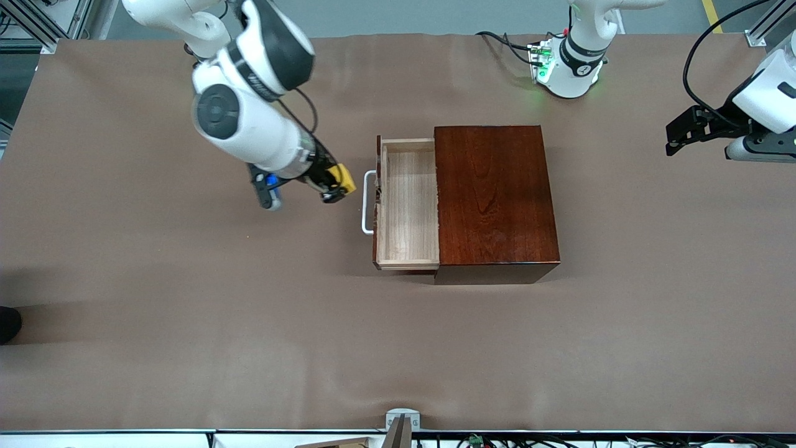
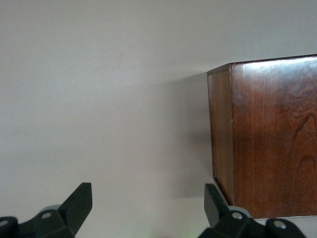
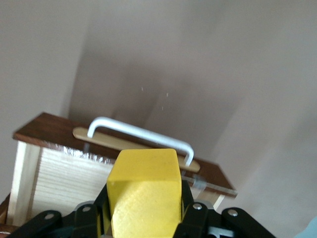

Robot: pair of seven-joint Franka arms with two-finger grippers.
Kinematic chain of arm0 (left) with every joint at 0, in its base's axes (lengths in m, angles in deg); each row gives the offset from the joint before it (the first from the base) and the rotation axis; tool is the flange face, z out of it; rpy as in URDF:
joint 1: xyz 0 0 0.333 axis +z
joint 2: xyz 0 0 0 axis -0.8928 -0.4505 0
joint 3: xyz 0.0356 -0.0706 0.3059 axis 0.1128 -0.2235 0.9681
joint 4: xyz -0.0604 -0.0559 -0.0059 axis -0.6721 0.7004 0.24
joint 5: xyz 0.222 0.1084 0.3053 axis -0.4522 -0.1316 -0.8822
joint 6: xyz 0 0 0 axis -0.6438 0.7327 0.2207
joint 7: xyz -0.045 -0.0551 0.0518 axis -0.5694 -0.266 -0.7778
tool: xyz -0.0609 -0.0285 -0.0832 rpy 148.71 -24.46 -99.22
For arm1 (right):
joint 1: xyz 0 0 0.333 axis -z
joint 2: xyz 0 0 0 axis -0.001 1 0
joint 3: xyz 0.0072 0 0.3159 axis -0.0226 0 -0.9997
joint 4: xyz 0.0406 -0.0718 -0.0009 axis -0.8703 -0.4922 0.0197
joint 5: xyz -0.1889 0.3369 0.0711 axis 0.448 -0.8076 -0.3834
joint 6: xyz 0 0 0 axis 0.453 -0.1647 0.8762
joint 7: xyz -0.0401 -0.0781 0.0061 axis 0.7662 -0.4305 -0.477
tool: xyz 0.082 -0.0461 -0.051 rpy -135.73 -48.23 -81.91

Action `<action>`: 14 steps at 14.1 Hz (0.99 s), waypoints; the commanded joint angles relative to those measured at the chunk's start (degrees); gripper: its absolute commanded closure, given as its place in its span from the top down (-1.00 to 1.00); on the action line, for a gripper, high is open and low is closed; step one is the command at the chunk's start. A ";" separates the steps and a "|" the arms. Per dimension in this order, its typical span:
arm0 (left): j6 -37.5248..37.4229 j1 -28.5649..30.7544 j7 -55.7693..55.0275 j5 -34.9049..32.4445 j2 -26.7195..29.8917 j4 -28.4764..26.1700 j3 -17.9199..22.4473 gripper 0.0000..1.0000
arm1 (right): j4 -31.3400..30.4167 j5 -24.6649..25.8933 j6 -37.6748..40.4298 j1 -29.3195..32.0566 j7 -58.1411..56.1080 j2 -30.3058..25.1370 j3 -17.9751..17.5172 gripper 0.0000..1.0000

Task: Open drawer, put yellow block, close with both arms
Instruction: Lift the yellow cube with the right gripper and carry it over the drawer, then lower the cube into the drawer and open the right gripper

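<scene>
The drawer [image 1: 407, 205] is pulled out of the mahogany box [image 1: 494, 196], its pale tray empty, its white handle [image 1: 368, 202] facing the right arm's end of the table. My right gripper [image 1: 333, 185] is shut on the yellow block [image 1: 342, 177] and holds it above the table just beside the handle. In the right wrist view the block [image 3: 143, 191] sits between the fingers, with the handle [image 3: 141, 134] and drawer front [image 3: 64, 173] beneath it. My left gripper [image 1: 675, 138] is open and empty, in the air near the left arm's end of the table; its wrist view shows the box [image 2: 267, 134].
The left arm's green-lit base [image 1: 569, 68] stands by the table's top edge with cables. A camera mount [image 1: 401, 426] sits at the table's near edge. A dark object [image 1: 9, 323] pokes in at the right arm's end.
</scene>
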 commanded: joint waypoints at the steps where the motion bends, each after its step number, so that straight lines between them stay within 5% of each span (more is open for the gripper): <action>1: -0.22 0.21 -0.35 -0.32 0.40 -0.14 -0.50 1.00 | 5.12 -1.17 -0.51 -2.89 7.01 5.19 0.75 -1.00; 6: -0.13 0.12 -0.70 -0.32 0.14 -0.06 -0.50 1.00 | 5.56 -1.08 -10.53 -7.72 16.43 9.77 0.83 -1.00; 14: 0.04 0.20 -0.70 -0.32 -0.74 0.03 -0.50 1.00 | 5.74 -1.17 -14.84 -9.84 19.60 13.19 0.75 -1.00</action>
